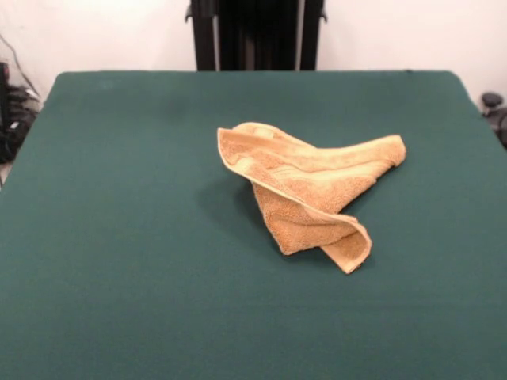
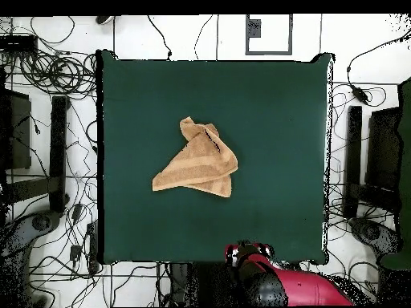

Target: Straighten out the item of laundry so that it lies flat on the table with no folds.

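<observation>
Lying crumpled near the middle of the front view, a little right of center: a small tan-orange terry towel (image 1: 305, 194). Not lying flat. Folding over itself in thick layers, with one rounded hem curling up at the upper left of the heap, one corner reaching out to the right, and another corner poking down toward the lower right. Showing a smoother woven band along the folded edges. No label or writing showing on it in either view.

Sitting in the overhead view as a rough triangle (image 2: 198, 163), just left of the middle of the picture, with a bunched tip pointing up and a wide edge running along its lower side.

Stretching under the towel on every side: the table (image 1: 119, 237) with its dark green cloth top, filling most of the front view and making a big green square (image 2: 273, 120) in the overhead view. Towel resting well away from all the table edges.

Showing at the bottom of the overhead view, right of center: the red and black robot arm (image 2: 277, 285), sitting at the table's lower edge and well apart from the towel. Cannot tell about its gripper's fingers from either view.

Lying all around the table on the white floor in the overhead view: lots of black cables (image 2: 48, 72).
</observation>
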Controlling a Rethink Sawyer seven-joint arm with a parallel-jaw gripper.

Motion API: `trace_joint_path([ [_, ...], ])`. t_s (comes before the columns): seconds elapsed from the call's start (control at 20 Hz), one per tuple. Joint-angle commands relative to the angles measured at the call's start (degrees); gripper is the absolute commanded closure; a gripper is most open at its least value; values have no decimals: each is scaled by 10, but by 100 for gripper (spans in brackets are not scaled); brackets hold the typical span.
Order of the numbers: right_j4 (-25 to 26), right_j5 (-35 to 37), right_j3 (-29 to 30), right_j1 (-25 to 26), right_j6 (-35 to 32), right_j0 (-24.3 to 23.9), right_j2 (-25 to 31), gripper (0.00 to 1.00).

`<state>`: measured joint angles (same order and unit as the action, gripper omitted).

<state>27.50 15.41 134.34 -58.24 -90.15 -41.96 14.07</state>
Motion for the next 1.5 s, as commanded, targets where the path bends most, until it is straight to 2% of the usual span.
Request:
trace_joint_path([
  [0.05,53,-87,-12,84,-64,49,0,100],
  [0.25,69,-192,-41,187,-112,116,-76,100],
  [0.4,49,-252,-61,247,-128,159,-110,100],
  [0.7,-22,-271,-106,298,-130,222,-126,100],
  [0.95,-68,-264,-138,317,-124,240,-126,100],
  [1.2,-91,-258,-155,327,-116,245,-125,100],
  [1.5,-96,-311,-149,362,-122,255,-145,100],
])
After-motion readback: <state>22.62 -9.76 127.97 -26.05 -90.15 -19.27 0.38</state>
